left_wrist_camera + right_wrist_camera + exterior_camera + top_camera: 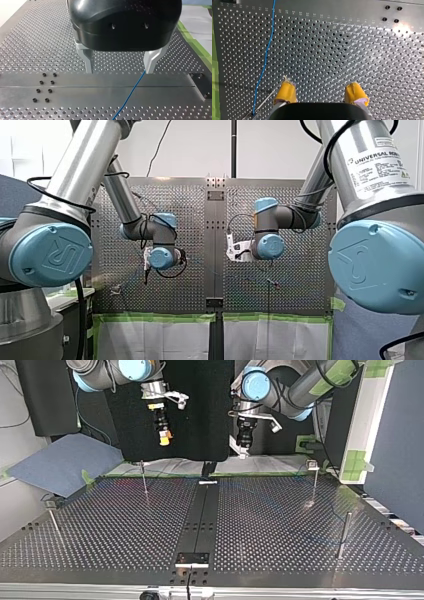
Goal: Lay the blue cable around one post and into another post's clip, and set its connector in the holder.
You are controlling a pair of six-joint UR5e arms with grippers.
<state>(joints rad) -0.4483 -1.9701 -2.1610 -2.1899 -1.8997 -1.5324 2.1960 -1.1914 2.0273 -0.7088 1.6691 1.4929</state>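
Your left gripper (119, 71) hangs with its metal fingers apart, and the blue cable (130, 92) runs across the table (30, 50) from beside one fingertip. Your right gripper (320, 93) holds its yellow pads apart, with the cable just outside one pad. The label (381, 164) on your right arm (380, 265) reads "UNIVERSAL ROB", and the rest is cut off.

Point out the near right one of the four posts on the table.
The post at the top view's near right: a thin plain rod. The other three are thin too; the far right post and near left post carry small blocks on top.
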